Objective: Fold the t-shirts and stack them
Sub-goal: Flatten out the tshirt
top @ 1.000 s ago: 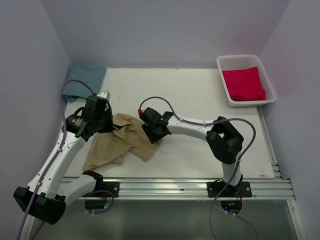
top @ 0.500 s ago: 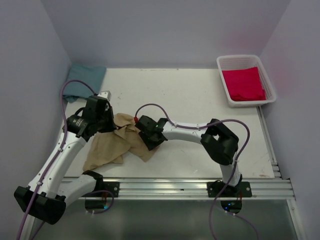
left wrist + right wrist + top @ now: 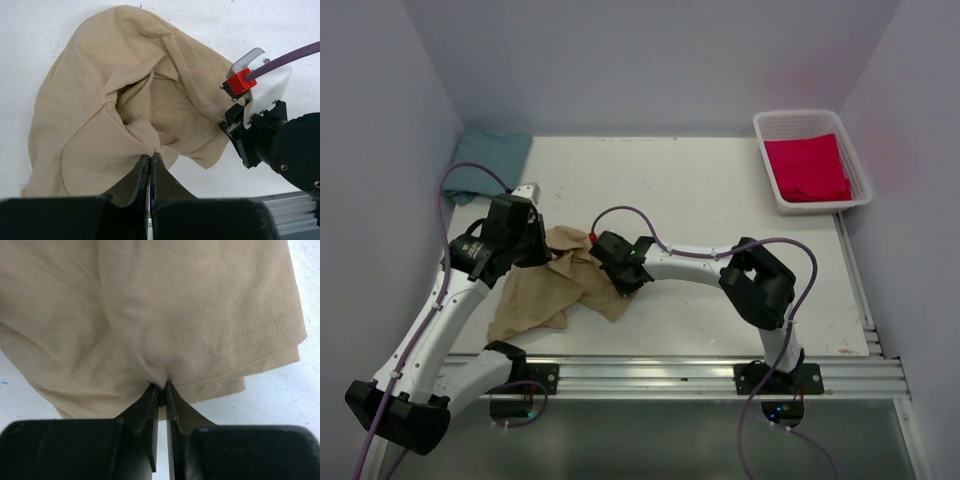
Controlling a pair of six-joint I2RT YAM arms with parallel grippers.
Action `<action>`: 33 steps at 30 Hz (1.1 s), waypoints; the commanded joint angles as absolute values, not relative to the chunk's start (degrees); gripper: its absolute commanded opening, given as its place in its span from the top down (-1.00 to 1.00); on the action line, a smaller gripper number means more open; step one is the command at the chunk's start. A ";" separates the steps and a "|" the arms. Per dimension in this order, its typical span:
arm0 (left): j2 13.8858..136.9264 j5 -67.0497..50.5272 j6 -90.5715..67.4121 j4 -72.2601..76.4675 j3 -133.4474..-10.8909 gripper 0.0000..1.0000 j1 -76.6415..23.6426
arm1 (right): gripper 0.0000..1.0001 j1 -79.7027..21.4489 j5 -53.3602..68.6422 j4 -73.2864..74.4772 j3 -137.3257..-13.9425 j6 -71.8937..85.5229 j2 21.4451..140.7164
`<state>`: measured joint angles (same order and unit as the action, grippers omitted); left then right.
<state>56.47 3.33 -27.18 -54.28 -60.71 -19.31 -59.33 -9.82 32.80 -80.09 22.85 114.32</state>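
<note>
The tan t-shirt (image 3: 555, 290) lies crumpled on the white table between both arms. My left gripper (image 3: 536, 252) is at its upper left edge, and in the left wrist view the gripper (image 3: 151, 156) is shut on a bunched fold of the tan cloth (image 3: 110, 100). My right gripper (image 3: 611, 272) is at the shirt's right side. The right wrist view shows this gripper (image 3: 161, 387) pinching the cloth (image 3: 175, 305) near a stitched hem. A teal t-shirt (image 3: 485, 160) lies at the back left corner. The red t-shirt (image 3: 807, 168) lies folded in the basket.
The white slatted basket (image 3: 800, 116) stands at the back right corner. Grey walls close in the table on the left, back and right. A metal rail (image 3: 670, 375) runs along the near edge by the arm bases. A purple cable (image 3: 630, 212) loops over the right wrist.
My right gripper moved down onto the tan t-shirt and closed on its cloth. The left gripper kept its hold and barely moved.
</note>
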 commanded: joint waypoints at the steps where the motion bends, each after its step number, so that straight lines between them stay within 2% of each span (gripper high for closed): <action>1: 55.20 2.11 -26.19 -52.29 -60.03 1.00 -19.60 | 0.82 -59.33 -12.65 34.10 -81.12 22.41 111.37; 12: 55.99 1.58 -26.19 -51.68 -59.94 1.00 -19.60 | 0.73 -59.41 -17.49 38.06 -81.74 20.66 104.76; 21: 55.55 1.49 -26.10 -51.86 -59.50 1.00 -19.60 | 0.72 -59.33 -16.88 36.30 -82.53 20.30 110.91; 33: 54.76 1.14 -26.10 -51.59 -58.01 1.00 -19.60 | 0.55 -59.24 -15.91 34.98 -83.76 20.21 115.49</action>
